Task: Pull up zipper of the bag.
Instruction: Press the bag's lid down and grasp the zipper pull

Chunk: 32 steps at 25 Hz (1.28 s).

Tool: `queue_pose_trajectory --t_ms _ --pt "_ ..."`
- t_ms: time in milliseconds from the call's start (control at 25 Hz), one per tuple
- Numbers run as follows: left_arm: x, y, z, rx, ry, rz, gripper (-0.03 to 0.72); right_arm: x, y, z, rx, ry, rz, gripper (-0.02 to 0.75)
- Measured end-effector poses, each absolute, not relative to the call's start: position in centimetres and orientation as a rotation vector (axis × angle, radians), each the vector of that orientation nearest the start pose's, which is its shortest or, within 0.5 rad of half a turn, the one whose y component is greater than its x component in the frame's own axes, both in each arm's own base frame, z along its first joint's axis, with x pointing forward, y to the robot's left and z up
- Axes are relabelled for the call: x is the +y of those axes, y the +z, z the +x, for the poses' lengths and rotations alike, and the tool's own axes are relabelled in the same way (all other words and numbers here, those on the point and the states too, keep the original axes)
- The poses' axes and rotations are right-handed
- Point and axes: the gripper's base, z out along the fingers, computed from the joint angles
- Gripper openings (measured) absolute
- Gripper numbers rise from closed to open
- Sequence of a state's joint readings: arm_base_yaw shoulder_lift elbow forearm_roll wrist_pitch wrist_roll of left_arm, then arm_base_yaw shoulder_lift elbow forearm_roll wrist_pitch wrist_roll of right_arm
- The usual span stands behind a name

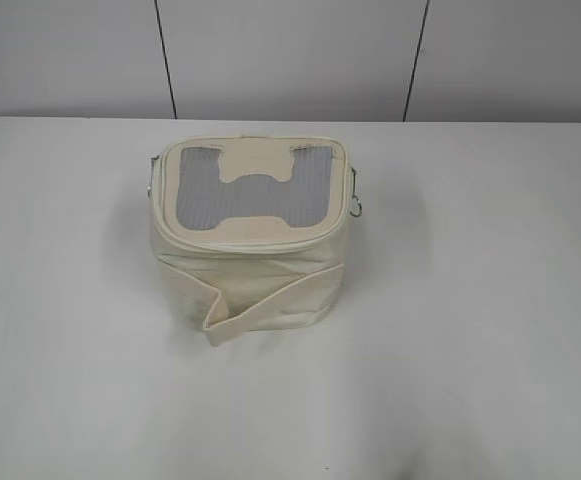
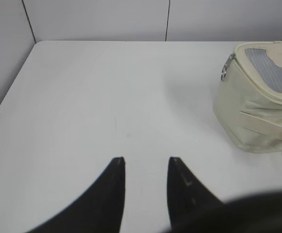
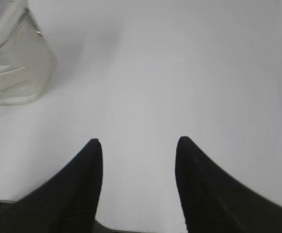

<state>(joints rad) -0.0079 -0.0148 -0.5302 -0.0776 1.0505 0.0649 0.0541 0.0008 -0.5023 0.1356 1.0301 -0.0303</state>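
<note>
A cream boxy bag (image 1: 250,235) with a grey mesh lid panel stands in the middle of the white table. Metal rings hang at its left and right top corners; I cannot make out the zipper pull. The bag also shows at the right edge of the left wrist view (image 2: 259,102) and at the top left of the right wrist view (image 3: 12,58). My left gripper (image 2: 146,160) is open and empty above bare table, left of the bag. My right gripper (image 3: 138,141) is open and empty above bare table, right of the bag. Neither arm shows in the exterior view.
A loose cream strap (image 1: 260,305) hangs across the bag's front side. Grey wall panels (image 1: 290,55) stand behind the table's far edge. White table (image 1: 470,350) surrounds the bag.
</note>
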Motion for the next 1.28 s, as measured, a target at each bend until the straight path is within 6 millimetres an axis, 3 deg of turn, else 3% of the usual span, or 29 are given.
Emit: queue_pose_trajectory --t_ms 120,240,360,640,720,840,1040,1280 --pt "-0.6 28.6 -1.1 1.986 -0.055 0.077 0.241 2.3 29.0 1.3 2.014 0.295 -0.192 0.391" --pt "-0.6 28.6 -1.1 1.986 -0.059 0.083 0.241 3.6 30.1 5.3 2.006 0.392 -0.320 0.391" --pt "-0.6 28.6 -1.1 1.985 -0.063 0.088 0.241 4.6 30.9 11.0 2.021 0.447 -0.414 0.391" --pt "-0.6 28.6 -1.1 1.985 -0.064 0.088 0.241 7.5 30.6 27.4 2.067 0.668 -0.651 0.391" --pt "-0.6 28.6 -1.1 1.985 -0.064 0.088 0.241 9.4 30.2 32.0 2.055 0.714 -0.748 0.391" --pt "-0.6 28.6 -1.1 1.987 -0.064 0.088 0.241 13.7 29.2 37.1 2.028 0.760 -0.929 0.391" --pt "-0.6 28.7 -0.4 2.030 -0.066 0.088 0.241 20.7 27.3 41.9 2.006 0.914 -1.141 0.391" --pt "-0.6 28.7 -0.1 2.043 -0.066 0.088 0.241 25.7 23.8 44.3 2.038 1.010 -1.255 0.391"
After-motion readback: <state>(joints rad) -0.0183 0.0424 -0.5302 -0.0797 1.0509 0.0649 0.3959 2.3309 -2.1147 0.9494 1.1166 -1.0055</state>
